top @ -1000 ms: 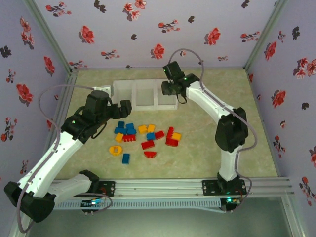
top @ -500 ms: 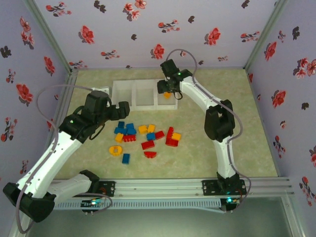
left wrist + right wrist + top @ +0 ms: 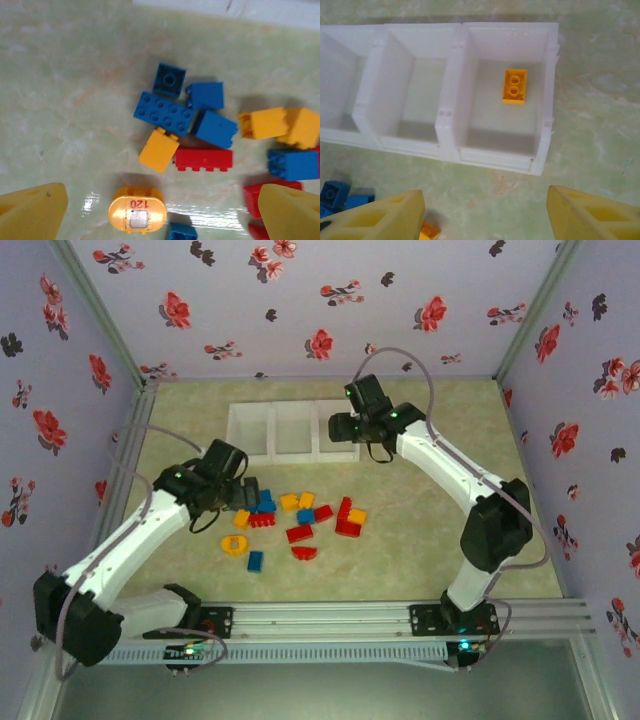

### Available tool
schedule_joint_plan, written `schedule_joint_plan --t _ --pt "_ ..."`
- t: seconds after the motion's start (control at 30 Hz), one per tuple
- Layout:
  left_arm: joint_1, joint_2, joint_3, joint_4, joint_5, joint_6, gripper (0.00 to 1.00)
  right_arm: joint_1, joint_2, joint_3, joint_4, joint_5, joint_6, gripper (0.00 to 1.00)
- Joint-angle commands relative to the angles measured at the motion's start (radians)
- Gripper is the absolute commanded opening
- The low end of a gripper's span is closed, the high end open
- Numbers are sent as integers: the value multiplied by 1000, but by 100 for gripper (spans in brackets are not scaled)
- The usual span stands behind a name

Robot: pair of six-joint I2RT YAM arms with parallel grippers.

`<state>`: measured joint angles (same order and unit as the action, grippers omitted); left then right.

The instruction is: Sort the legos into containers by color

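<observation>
The legos (image 3: 297, 519) lie in a loose pile of blue, red and yellow bricks on the table in front of the containers (image 3: 272, 430), a row of three white bins. My left gripper (image 3: 246, 496) hangs open over the pile's left end. Its wrist view looks down on blue bricks (image 3: 164, 113), a yellow brick (image 3: 159, 149), a red brick (image 3: 204, 159) and a rounded yellow piece (image 3: 136, 216), with nothing between the jaws of the left gripper (image 3: 160, 200). My right gripper (image 3: 341, 427), open and empty (image 3: 485, 200), is just in front of the right bin (image 3: 451, 90), where one yellow brick (image 3: 515, 86) lies.
The middle and left bins look bare in the right wrist view. Flowered walls close the table on three sides, and a metal rail (image 3: 330, 618) with the arm bases runs along the near edge. Bare table lies to the right of the pile.
My right gripper opened over the right bin, left a yellow brick inside and drew back toward the near side. My left gripper came down and toward the near side, over the pile's left end.
</observation>
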<state>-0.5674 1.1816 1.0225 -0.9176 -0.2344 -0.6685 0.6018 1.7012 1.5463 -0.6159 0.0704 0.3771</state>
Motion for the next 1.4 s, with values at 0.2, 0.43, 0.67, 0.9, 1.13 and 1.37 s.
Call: schedule_joint_plan --t 0.2,0.43,0.67,0.9,1.13,1.37 --pt "92 227 -37 246 119 159 91 30 -111 -147 54 29 74 57" --pt "147 393 38 299 153 247 76 30 -163 -170 18 69 66 54" --pt "165 500 84 319 158 272 62 30 -205 -194 1 100 62 53" --pt "189 530 87 315 159 268 58 29 -211 -204 -5 112 59 53" --pt "209 536 79 313 162 276 56 28 -198 -204 1 104 61 53" --pt "210 565 93 321 207 293 55 29 -198 -206 -2 108 60 53"
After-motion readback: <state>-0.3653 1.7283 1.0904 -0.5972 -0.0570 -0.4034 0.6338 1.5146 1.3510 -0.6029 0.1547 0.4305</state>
